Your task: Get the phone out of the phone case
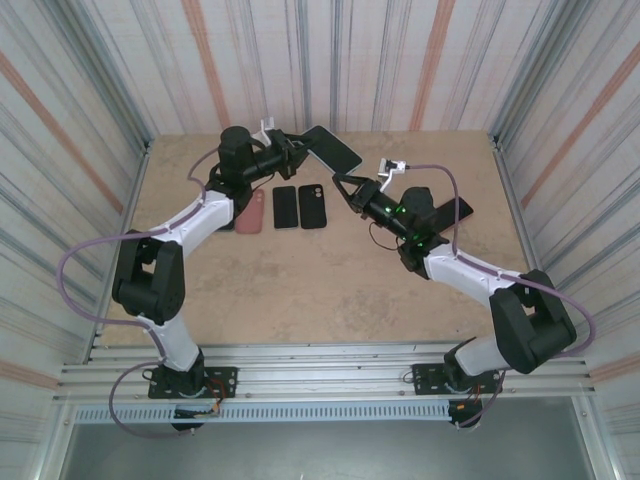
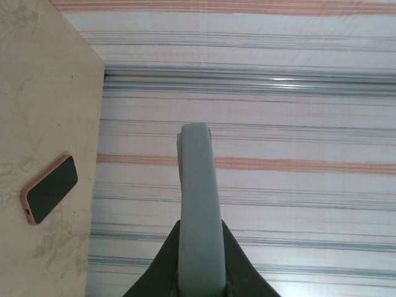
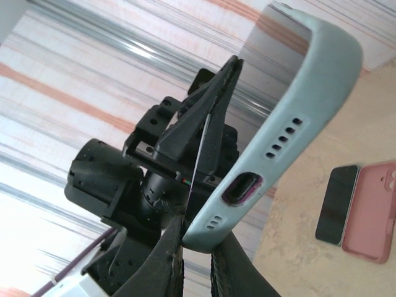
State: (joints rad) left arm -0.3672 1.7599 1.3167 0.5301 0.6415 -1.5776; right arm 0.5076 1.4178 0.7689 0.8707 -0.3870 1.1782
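The phone (image 1: pixel 333 148), dark screen up, sits in a grey-green phone case (image 3: pixel 297 111) held in the air over the far middle of the table. My left gripper (image 1: pixel 296 146) is shut on the case's left end; in the left wrist view the case's edge (image 2: pixel 199 185) runs up from between my black fingers (image 2: pixel 162 260). My right gripper (image 1: pixel 342 183) comes from the lower right, and its two fingers (image 3: pixel 167 253) are pressed on the bottom corner of the case beside the charging port (image 3: pixel 240 187).
On the table (image 1: pixel 300 280) below lie an empty pink phone case, a black phone and an empty black phone case, side by side. Another dark flat object (image 1: pixel 457 209) lies behind the right arm. Striped walls close in the table on three sides.
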